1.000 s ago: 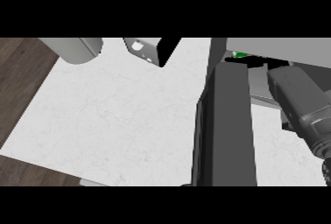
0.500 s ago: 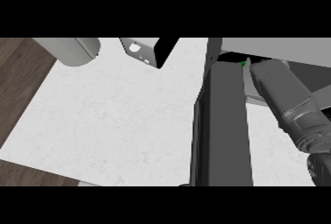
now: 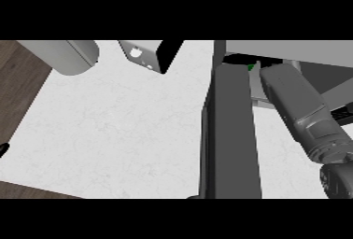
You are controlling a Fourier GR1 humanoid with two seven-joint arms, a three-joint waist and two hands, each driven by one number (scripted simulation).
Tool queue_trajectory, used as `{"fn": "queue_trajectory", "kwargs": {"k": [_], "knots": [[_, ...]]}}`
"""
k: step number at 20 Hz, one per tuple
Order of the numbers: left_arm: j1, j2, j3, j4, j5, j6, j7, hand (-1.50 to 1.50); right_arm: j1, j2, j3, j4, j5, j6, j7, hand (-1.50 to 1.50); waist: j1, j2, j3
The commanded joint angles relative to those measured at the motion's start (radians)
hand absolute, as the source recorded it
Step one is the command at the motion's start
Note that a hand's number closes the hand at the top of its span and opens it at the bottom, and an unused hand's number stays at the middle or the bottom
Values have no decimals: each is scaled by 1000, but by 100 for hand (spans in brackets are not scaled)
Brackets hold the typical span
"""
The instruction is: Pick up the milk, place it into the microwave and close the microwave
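Observation:
The microwave (image 3: 296, 49) stands at the upper right with its door (image 3: 231, 135) swung open, a dark slab seen edge-on down the middle. My right forearm (image 3: 296, 105) reaches up past the door into the cavity. At its end only a black patch of my right hand (image 3: 238, 59) shows in the opening. A small green bit of the milk (image 3: 252, 67) peeks out beside it; the rest of the carton is hidden. A black sliver of my left hand (image 3: 3, 150) shows at the left edge.
The white counter (image 3: 117, 130) spreads left of the door. A grey cylinder (image 3: 66, 55) and a pale box with a dark side (image 3: 148, 55) sit at the back. Dark wood (image 3: 17, 77) borders the counter's left edge.
My right forearm has swung left, closer to the open door, and reaches deeper into the microwave. The green bit of the milk has shifted slightly left with it.

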Motion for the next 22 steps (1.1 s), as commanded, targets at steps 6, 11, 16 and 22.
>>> {"fn": "queue_trajectory", "kwargs": {"k": [6,11,16,22], "knots": [[49,-50,-35,8,-56,-49,-30,-150,33,-20,-30,-10,-28,84,-30,-150,-35,-37,-4],[53,-129,-143,18,-125,-103,-68,-150,128,-38,-51,-20,-53,192,-127,-150,-80,-50,-4],[56,-141,-214,44,-177,-159,-68,-150,165,-17,-93,-25,-108,402,-190,-150,-99,-59,-3],[58,-155,-281,108,-305,-250,-110,-150,256,23,-134,-22,-168,587,-250,-150,-120,-70,-5]]}}
